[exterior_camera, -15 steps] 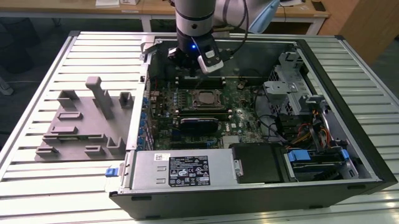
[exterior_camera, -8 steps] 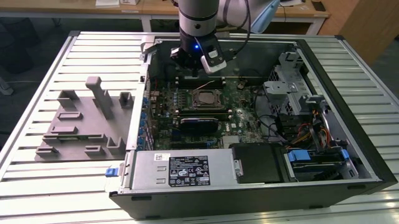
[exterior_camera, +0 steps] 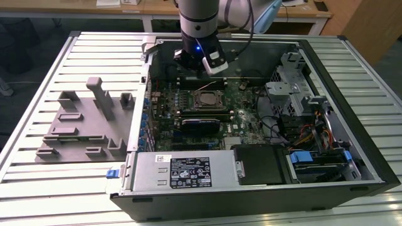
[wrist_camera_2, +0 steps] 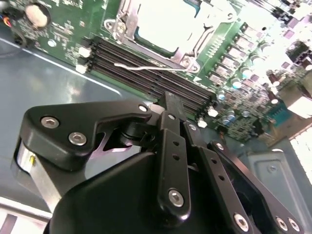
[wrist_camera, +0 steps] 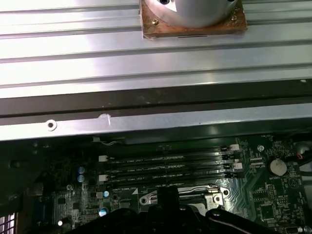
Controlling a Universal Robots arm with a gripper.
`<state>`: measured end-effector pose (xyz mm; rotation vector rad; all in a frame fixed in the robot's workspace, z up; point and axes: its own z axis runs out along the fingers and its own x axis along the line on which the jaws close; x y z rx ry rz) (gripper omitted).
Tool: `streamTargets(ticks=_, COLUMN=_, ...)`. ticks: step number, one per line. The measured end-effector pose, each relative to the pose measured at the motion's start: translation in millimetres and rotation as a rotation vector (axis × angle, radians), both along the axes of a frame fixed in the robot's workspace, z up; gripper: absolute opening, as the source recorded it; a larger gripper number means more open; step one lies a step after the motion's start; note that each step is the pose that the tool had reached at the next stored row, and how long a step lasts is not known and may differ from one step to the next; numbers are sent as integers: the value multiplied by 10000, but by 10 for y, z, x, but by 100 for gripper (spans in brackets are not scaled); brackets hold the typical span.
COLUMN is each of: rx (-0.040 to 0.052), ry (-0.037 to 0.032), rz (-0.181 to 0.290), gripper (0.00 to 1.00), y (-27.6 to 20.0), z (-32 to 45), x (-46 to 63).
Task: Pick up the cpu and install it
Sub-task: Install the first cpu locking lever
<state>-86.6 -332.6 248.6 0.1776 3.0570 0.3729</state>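
The cpu lies flat in the motherboard socket in the middle of the open computer case. In the second wrist view its pale silvery top shows inside the metal socket frame, with a thin wire lever lying loose beside it over the memory slots. My gripper hangs above the board just behind the socket, near the case's back wall. Its black fingers look pressed together with nothing between them. The gripper's tip sits over the socket frame in the first wrist view.
A grey plastic fixture tray stands on the slatted table at the exterior view's left. A black heatsink block sits just in front of the socket. The power supply fills the case's front, the drive cage and cables its right.
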Motion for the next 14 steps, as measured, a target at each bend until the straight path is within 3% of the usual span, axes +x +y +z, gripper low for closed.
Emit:
streamTargets(ticks=2, rx=1, ry=-55, rz=-139, gripper=11, y=0, z=-13, x=0)
streamTargets(ticks=11, rx=14, ry=-68, rz=-1134, gripper=11, y=0, z=-74, x=1)
streamTargets(ticks=14, rx=18, ry=-111, rz=-1336, gripper=11, y=0, z=-90, x=3)
